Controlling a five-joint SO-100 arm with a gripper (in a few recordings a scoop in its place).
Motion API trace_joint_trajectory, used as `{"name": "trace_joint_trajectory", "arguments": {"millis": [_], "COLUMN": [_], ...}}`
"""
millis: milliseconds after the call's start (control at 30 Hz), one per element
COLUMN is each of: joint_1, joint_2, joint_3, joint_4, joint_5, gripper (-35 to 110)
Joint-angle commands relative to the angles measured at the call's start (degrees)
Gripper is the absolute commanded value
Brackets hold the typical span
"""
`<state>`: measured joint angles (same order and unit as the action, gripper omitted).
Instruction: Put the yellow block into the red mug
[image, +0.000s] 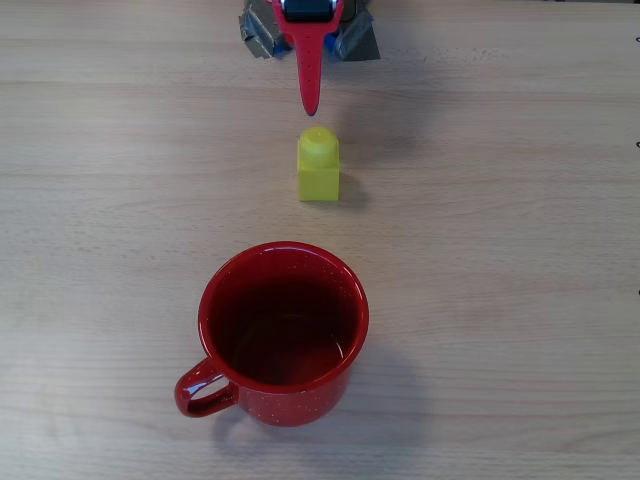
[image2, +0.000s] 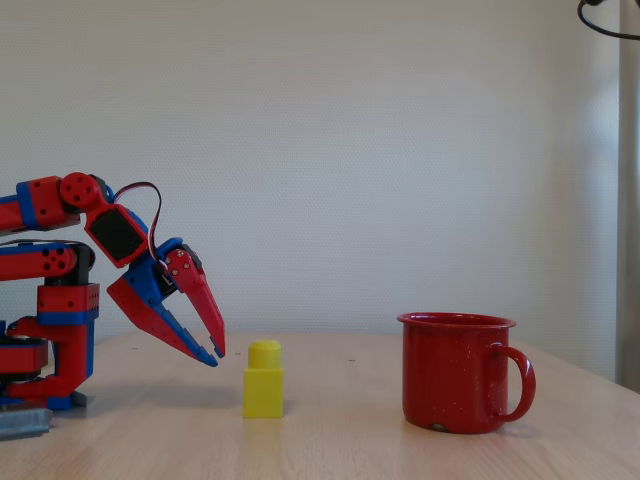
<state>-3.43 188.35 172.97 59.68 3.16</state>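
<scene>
The yellow block (image2: 263, 379) stands upright on the pale wooden counter (image2: 340, 440), its single round stud on top, sitting roughly between the arm and the red mug (image2: 458, 372). In the fixed view the mug is off to the right of the block, well apart from it, upright with its loop handle turned to the right; from overhead the red mug (image: 284, 330) shows its dark red inside and the handle points down-left. The red-and-blue gripper (image2: 214, 351) hangs just left of the block in the fixed view, tilted down with its tips a little above the counter, near the block but not touching it. Its two fingers are closed together and hold nothing. From overhead the gripper (image: 311, 105) points straight at the yellow block (image: 318, 166) from the top edge.
</scene>
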Motion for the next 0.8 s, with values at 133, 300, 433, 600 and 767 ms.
{"name": "trace_joint_trajectory", "arguments": {"millis": [133,300,433,600,767], "joint_1": [-0.4,-0.4,-0.4,-0.4,-0.6], "joint_2": [1.1,1.1,1.1,1.1,1.1], "joint_3": [-0.1,-0.1,-0.1,-0.1,-0.1], "joint_4": [0.6,0.6,0.7,0.7,0.7], "joint_5": [1.5,1.5,1.5,1.6,1.1], "gripper": [0,0,0,0,0]}}
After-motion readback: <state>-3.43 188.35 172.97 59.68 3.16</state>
